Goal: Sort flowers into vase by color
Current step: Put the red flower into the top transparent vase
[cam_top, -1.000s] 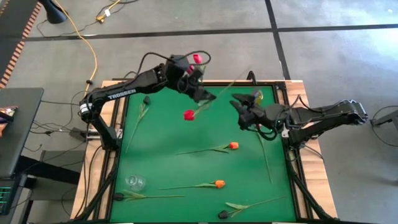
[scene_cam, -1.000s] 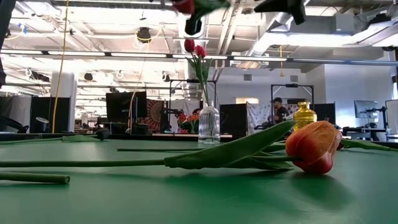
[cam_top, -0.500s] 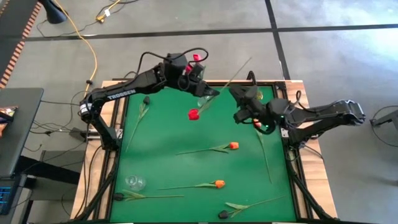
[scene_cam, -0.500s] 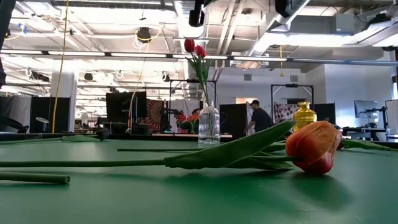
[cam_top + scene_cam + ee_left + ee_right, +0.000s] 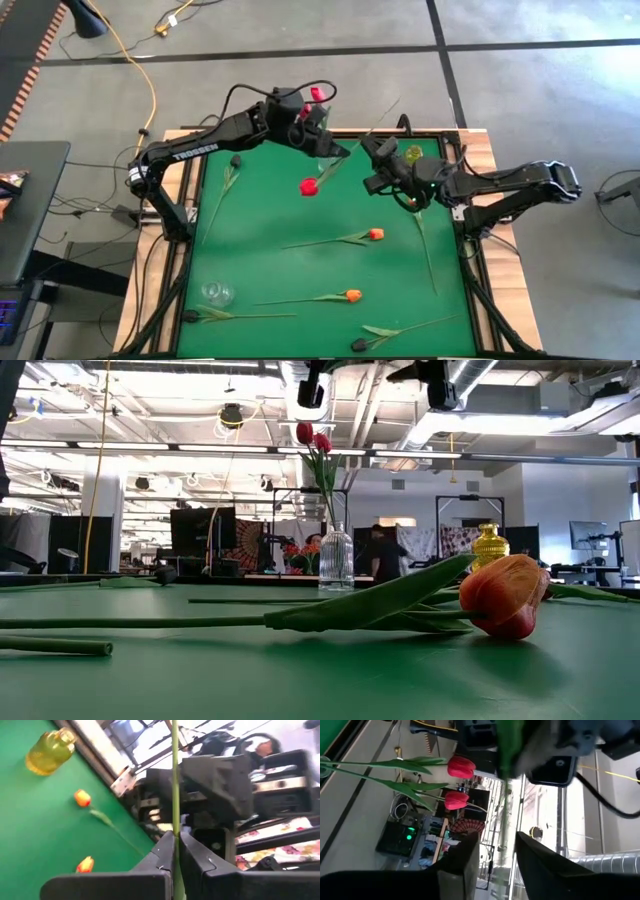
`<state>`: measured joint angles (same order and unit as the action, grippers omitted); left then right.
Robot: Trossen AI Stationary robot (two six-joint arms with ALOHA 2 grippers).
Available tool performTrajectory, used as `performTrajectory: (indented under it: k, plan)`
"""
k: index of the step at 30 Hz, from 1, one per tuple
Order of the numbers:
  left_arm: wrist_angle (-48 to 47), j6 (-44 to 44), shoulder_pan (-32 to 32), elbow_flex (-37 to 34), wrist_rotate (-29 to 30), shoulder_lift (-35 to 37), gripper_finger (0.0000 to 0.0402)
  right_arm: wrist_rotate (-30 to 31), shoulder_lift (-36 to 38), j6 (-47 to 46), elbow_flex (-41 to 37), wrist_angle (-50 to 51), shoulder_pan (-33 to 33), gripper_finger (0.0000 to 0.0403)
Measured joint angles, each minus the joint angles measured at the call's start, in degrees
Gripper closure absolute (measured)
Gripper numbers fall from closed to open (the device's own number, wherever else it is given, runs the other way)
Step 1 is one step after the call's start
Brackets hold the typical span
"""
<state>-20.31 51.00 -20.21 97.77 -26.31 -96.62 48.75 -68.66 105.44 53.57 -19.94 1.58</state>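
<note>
High view: three orange tulips (image 5: 375,234), one held red tulip (image 5: 309,186).

Green table (image 5: 260,250) bears loose flowers (image 5: 335,239), vases (image 5: 217,293)

Green table mat (image 5: 260,250) looking matt, cloth-like, showing a faint sheen at low angle. Clear vase (image 5: 335,559) appearing as ribbed glossy glass. Yellow bottle (image 5: 49,752) shining translucent. Table frame (image 5: 178,135) showing bare wood.
</note>
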Motion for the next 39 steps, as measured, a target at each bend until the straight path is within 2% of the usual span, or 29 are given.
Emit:
performTrajectory:
  k: [6, 20, 25, 31, 35, 39]
  plan:
    - [-1.2, -0.1, 0.0, 0.0, 1.5, 0.0, 0.0400, -0.5, 0.0, -0.1, 0.0, 0.0, 0.0, 0.0289]
    - [-1.2, -0.1, 1.0, 0.0, 0.6, 0.0, 0.0391, -0.9, 0.0, -0.4, 0.0, 0.2, 0.0, 0.0342]
    - [-1.0, -1.7, 1.0, 0.0, 0.6, 0.0, 0.0344, -0.8, 0.0, -1.8, 0.0, 0.3, 0.4, 0.0375]
    - [2.2, -5.1, 0.1, 0.0, -2.6, 0.0, 0.0268, -0.8, 0.0, -10.3, 0.0, 1.9, 0.7, 0.0376]
    - [3.9, -8.1, -1.5, 0.0, -2.9, 1.4, 0.0233, -1.0, 0.4, -15.7, -0.1, 3.8, 0.6, 0.0375]
    - [5.0, -10.1, -2.8, 0.0, -2.5, 4.6, 0.0220, -6.4, 1.9, -26.7, -0.1, 7.1, 0.0, 0.0372]
